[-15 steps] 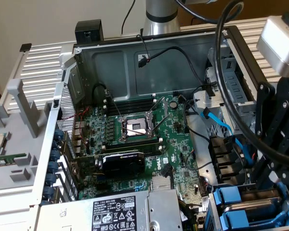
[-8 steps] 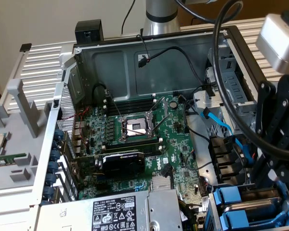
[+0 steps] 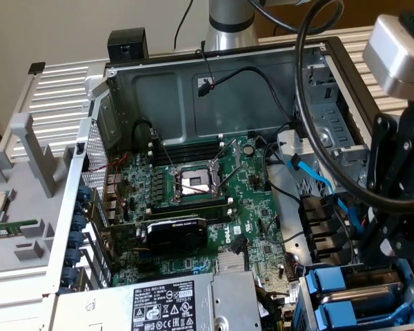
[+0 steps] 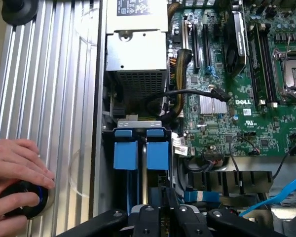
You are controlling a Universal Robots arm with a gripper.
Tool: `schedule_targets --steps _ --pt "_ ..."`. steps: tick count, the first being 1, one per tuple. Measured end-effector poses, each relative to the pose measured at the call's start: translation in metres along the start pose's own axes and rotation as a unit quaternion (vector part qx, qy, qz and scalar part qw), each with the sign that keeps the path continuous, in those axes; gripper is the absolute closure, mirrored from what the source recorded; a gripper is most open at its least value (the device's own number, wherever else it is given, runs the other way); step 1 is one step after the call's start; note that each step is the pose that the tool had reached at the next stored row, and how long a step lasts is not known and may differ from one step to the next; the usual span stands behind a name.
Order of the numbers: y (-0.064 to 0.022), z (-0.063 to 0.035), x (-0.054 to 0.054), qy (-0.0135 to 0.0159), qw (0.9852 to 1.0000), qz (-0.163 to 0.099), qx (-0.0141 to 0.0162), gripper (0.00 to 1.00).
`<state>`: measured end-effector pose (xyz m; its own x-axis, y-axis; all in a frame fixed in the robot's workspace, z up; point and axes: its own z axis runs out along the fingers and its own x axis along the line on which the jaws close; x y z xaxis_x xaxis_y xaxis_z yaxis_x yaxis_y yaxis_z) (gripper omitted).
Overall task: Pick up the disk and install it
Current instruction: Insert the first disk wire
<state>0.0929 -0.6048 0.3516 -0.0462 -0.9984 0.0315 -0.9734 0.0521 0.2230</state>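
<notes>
A green motherboard (image 3: 255,186) lies flat in the open grey metal computer case (image 3: 221,89), with a square silver processor socket (image 3: 193,183) at its middle. A black graphics card (image 3: 176,234) stands on the motherboard's near part. Just past its near edge sits a large silver power-supply box (image 3: 172,307) with a black-and-white label. To the exterior view's right of the motherboard, the black end effector (image 3: 397,241) hangs over two bright blue plastic drive frames (image 3: 334,296).
</notes>
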Motion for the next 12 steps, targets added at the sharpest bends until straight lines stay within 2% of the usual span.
schedule_targets --steps 4,9,12 --pt "-0.0013 0.0004 -0.0005 -0.0037 0.9999 0.015 -0.0005 0.83" --pt "-0.0060 0.0005 -0.0015 -0.0057 0.9997 0.024 -0.0008 0.83" --pt "-0.0060 0.0006 -0.0016 -0.0057 0.9997 0.025 -0.0013 0.83"
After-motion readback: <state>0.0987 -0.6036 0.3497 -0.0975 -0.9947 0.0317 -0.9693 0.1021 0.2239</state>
